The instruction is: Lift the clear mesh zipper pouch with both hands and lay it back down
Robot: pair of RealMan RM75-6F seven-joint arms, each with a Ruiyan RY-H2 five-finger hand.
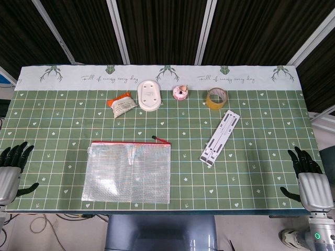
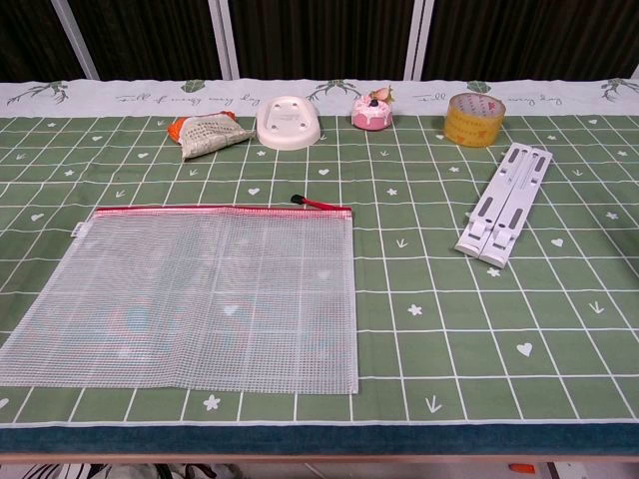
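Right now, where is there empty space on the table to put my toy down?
The biggest bare patch is right of the white folding stand, running down to the front edge. Bare cloth also lies between the mesh pouch and the stand. The back row is crowded: snack packet, white oval dish, pink cake toy, tape roll.

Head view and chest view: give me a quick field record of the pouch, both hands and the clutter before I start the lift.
pouch: clear mesh zipper pouch lies flat at the near left, red zipper edge away from the robot
left hand: left hand at the table's left edge, fingers apart, holds nothing
right hand: right hand at the right edge, fingers apart, holds nothing
clutter: tape roll, white folding stand, far side
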